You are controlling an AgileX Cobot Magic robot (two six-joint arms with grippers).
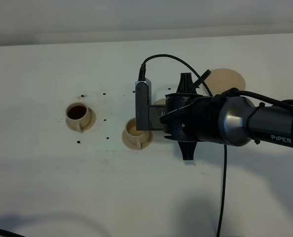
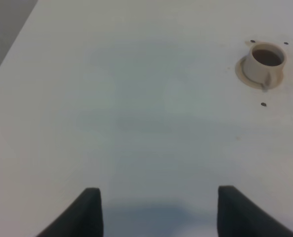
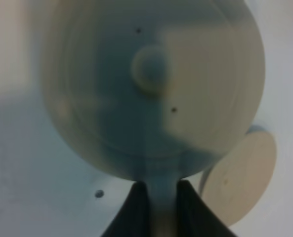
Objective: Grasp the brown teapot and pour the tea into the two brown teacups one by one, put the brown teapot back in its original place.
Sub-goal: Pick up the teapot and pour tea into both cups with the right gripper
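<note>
My right gripper (image 3: 162, 191) is shut on the loop handle of the brown teapot (image 3: 151, 89), whose knobbed lid fills the right wrist view. In the high view only a tan sliver of the teapot (image 1: 159, 102) shows under the right wrist, just above and right of the nearer teacup (image 1: 136, 133), which looks pale inside. The other teacup (image 1: 78, 116), on its saucer to the left, holds dark tea; it also shows in the left wrist view (image 2: 266, 63). The round tan coaster (image 1: 226, 80) lies bare at the back right. My left gripper (image 2: 158, 217) is open and empty over bare table.
The white table (image 1: 47, 187) has several small dark holes around the cups. Its far edge runs along the top of the high view. The right arm (image 1: 255, 123) and its cable (image 1: 224, 187) cross the right half. The coaster also shows in the right wrist view (image 3: 240, 177).
</note>
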